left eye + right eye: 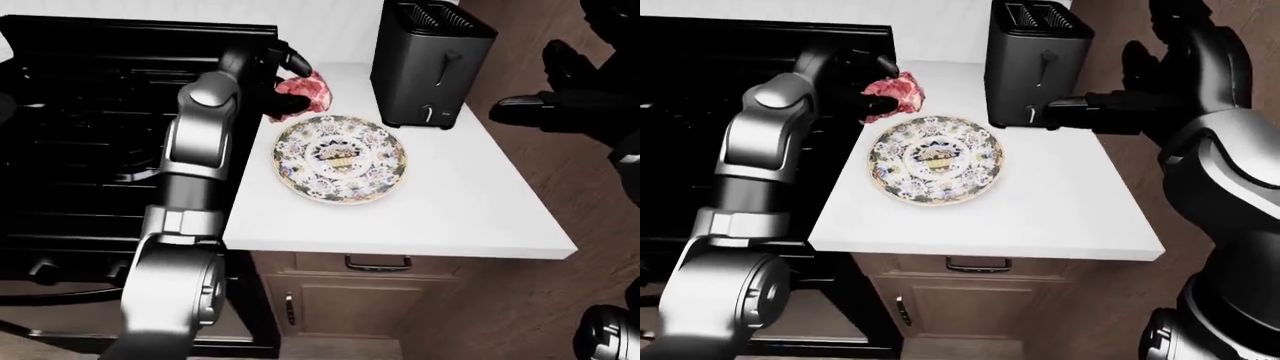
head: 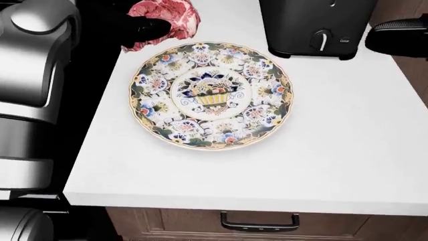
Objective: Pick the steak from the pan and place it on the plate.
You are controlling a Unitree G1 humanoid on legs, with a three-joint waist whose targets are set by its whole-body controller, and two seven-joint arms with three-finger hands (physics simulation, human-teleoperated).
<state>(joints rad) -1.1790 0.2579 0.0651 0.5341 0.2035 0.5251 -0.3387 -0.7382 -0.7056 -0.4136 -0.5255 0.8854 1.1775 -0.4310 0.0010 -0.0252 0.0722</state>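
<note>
**Left robot hand holds steak by the plate's far-left rim**

Left robot hand point(image 2: 144, 27) has its dark fingers closed round the raw steak point(image 2: 170, 15), held up just beyond the patterned plate point(image 2: 210, 95) on the white counter point(image 2: 334, 160). Right robot hand point(image 1: 1110, 112) hovers near the toaster point(image 1: 1032, 64); its grip cannot be made out.

Red steak point(image 2: 167, 16); floral-patterned plate point(image 2: 210, 94)
</note>
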